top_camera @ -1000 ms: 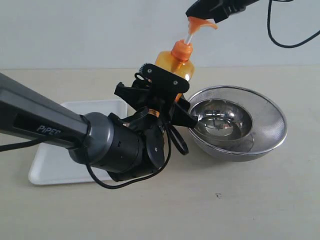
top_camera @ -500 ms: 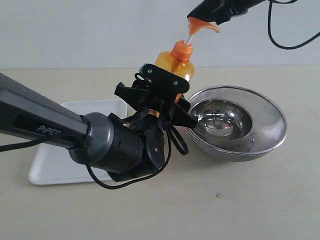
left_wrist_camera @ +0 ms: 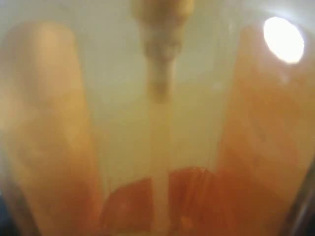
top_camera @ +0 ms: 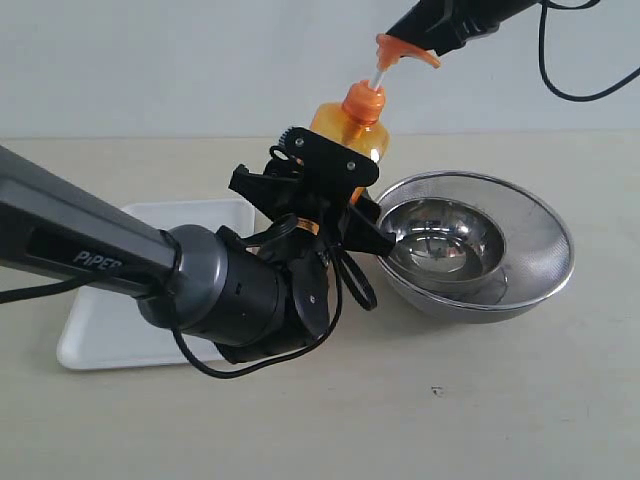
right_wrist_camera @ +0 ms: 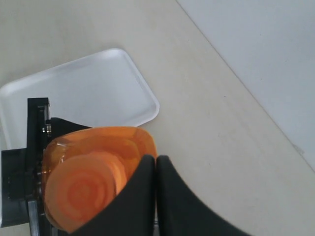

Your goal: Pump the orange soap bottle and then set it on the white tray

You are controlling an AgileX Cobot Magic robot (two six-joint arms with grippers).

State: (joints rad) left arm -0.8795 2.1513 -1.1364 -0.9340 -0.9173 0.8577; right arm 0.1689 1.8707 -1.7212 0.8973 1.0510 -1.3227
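Nearest us, the left pincer (top_camera: 340, 195) clamps the body of the tall translucent orange soap bottle (top_camera: 350, 125), and neither has shifted over the last second. The bottle stands between the flat white rectangular tray (top_camera: 120, 330) and the round steel mesh bowl (top_camera: 560, 250). Its base is hidden behind the arm, so we cannot tell whether it rests on the beige counter (top_camera: 500, 400). Farther back comes the 1 change: the right pincer (top_camera: 430, 28), its 2 fingers pressed together on nothing, has shifted slightly down and to the right. Beneath it is the orange pump head (top_camera: 405, 48), whose white stem shows extended. We judge the pumping stroke released, possibly finished; carrying the bottle to the tray remains.
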